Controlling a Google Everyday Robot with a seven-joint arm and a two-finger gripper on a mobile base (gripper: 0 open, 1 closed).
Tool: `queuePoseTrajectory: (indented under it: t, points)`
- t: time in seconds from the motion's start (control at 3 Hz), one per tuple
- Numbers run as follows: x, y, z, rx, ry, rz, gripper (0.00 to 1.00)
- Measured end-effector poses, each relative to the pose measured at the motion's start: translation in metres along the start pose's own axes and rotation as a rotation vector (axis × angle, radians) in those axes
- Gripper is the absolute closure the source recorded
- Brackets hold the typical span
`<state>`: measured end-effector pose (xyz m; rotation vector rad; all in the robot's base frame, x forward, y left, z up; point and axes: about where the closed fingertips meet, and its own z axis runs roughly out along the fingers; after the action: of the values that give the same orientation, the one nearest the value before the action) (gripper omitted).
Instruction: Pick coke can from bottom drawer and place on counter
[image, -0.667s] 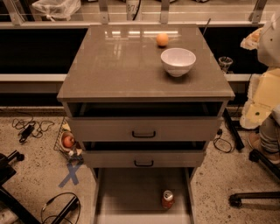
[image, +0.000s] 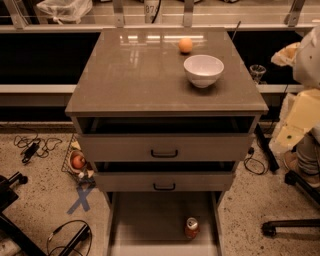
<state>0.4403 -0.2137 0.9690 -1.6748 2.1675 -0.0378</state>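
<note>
While the bottom drawer (image: 150, 220) stands pulled out at the foot of the cabinet, the coke can (image: 191, 228) stands upright on its flat floor. It is right of centre, toward the near end, silver top facing up, and clear of both side walls. Nothing is touching it.

Above it the middle drawer (image: 200, 181) and top drawer (image: 210, 147) are each ajar, with a dark gap showing over each front and a black handle centred on each.

The counter (image: 135, 75) is glossy, with light reflections near the back edge. On it are a white bowl (image: 203, 70), right of centre and upright, and an orange (image: 185, 45) just behind it. The two are close but apart.

Gripper: in view. Its pale fingers show at the right edge of the view, beside the cabinet's right side at about counter to top-drawer height — well apart from the can. Clenched or released, cannot tell.

On the speckled floor to the left are a blue tape X (image: 81, 199), a wire basket (image: 67, 160) holding a round reddish fruit, and loose black cables (image: 32, 146). A dark wheeled base (image: 290, 225) sits at lower right.
</note>
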Motion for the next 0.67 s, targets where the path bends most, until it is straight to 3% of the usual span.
queuePoseTrajectory:
  t: [0.67]
  points:
    - [0.03, 0.04, 0.089, -0.012, -0.326, 0.045, 0.0]
